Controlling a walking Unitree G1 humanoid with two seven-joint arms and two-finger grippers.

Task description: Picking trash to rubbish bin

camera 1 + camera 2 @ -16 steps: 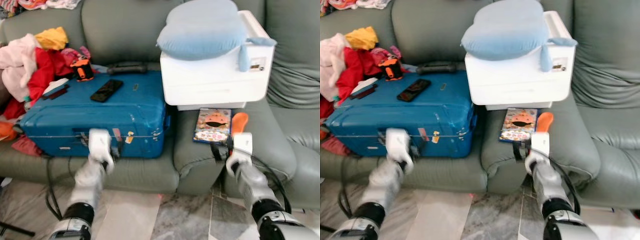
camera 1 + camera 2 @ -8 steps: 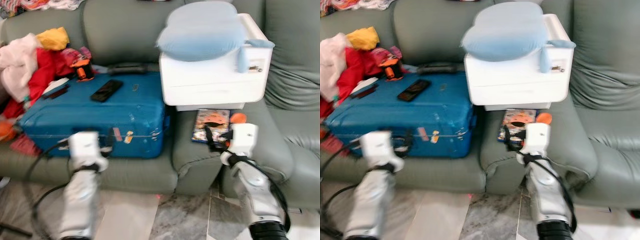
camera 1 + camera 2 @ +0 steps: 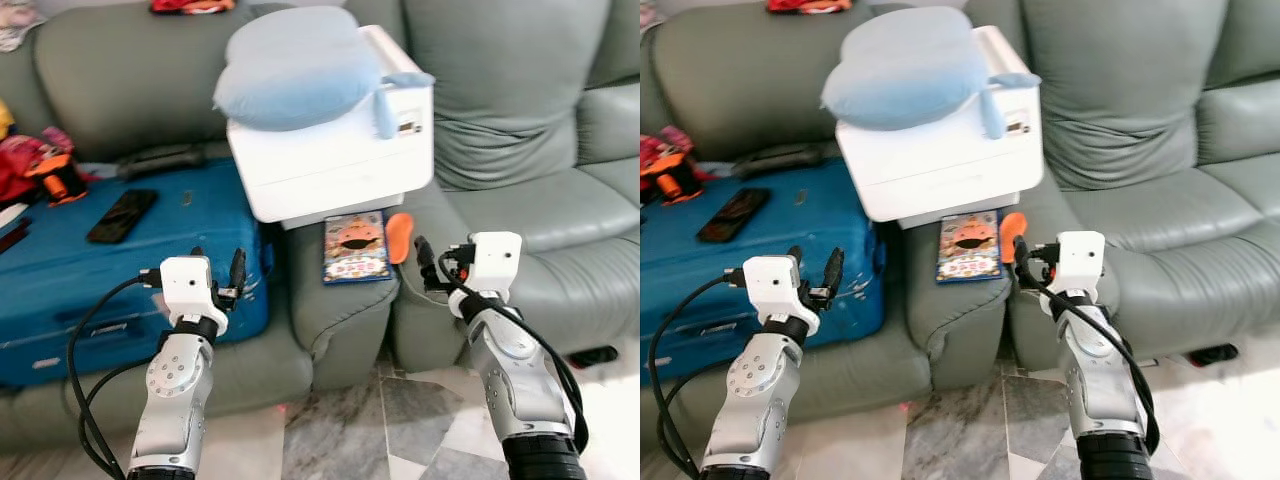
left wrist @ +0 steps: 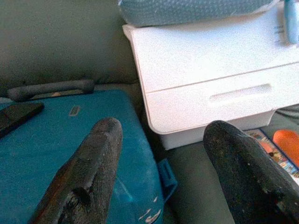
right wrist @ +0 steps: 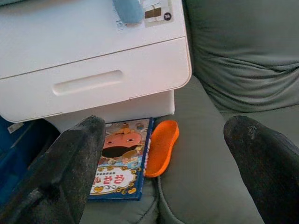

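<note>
One candidate: the orange piece [image 5: 161, 148], a flat oval thing on the sofa seat [image 3: 520, 205], looks the likeliest trash; what it is exactly cannot be told.
Its place: just beside the picture book [image 3: 357, 246], touching or nearly touching the book's edge, both in front of the white printer [image 3: 330, 155].
Step in hand: turning, with the arms raised; nothing is held and no rubbish bin can be made out.
Right gripper [image 3: 428, 266]: fingers [image 5: 266, 158] spread wide apart, empty, hovering near the seat edge with the orange piece ahead of it, closer to one finger than the other.
Next move: probably the right gripper needs to go forward and down over the orange piece, then close across its narrow width without catching the book.
Left gripper [image 3: 232, 277]: fingers [image 4: 86, 175] apart, empty, above the blue suitcase [image 3: 90, 260], well apart from the orange piece.
Farther out: a blue pillow [image 3: 295, 60] on the printer.
</note>
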